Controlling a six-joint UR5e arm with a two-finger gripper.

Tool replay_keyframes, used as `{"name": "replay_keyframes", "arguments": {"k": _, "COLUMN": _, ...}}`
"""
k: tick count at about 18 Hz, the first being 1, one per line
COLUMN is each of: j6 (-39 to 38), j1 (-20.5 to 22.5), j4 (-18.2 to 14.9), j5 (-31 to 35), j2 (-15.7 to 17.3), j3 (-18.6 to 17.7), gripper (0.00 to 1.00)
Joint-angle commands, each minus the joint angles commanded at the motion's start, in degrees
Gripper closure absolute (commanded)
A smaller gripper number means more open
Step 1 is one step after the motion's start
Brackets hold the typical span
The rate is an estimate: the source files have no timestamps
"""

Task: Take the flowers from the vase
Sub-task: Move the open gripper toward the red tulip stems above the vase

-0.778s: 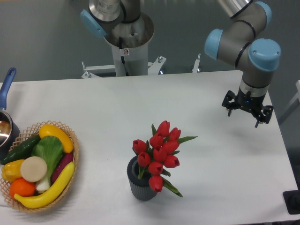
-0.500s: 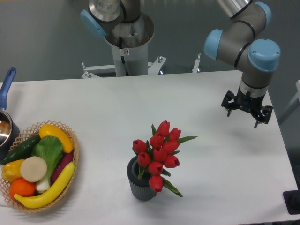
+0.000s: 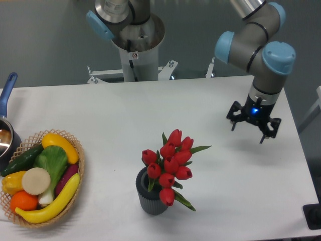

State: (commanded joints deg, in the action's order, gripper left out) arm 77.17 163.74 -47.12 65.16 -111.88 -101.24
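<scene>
red flowers (image 3: 169, 163) sit in the vase (image 3: 150, 200); the end effector (image 3: 253, 122) hangs spread, well apart.

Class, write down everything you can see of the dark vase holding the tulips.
The vase is a short, dark grey cylinder with vertical ribs down its sides and a thick rim. It stands upright on the white table, near the front edge. The flowers, red tulip buds with green leaves, sit in its mouth and lean to the right, hiding much of the rim. Nothing else touches it; the end effector is well away to the right.
</scene>
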Motion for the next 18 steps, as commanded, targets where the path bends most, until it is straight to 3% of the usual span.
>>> {"name": "replay_keyframes", "arguments": {"k": 2, "j6": 0.0, "j1": -0.1, "j4": 2.0, "j5": -7.4, "j2": 0.0, "j3": -1.9, "gripper": 0.0}}
{"name": "replay_keyframes", "arguments": {"k": 5, "j6": 0.9, "j1": 0.2, "j4": 2.5, "j5": -17.9, "j2": 0.3, "j3": -4.3, "gripper": 0.0}}
{"name": "replay_keyframes", "arguments": {"k": 10, "j6": 1.0, "j1": 0.4, "j4": 2.5, "j5": -43.6, "j2": -1.0, "j3": -5.1, "gripper": 0.0}}
{"name": "replay_keyframes", "arguments": {"k": 18, "j6": 6.6, "j1": -3.1, "j4": 3.0, "j5": -53.4, "j2": -4.7, "j3": -4.2, "gripper": 0.0}}
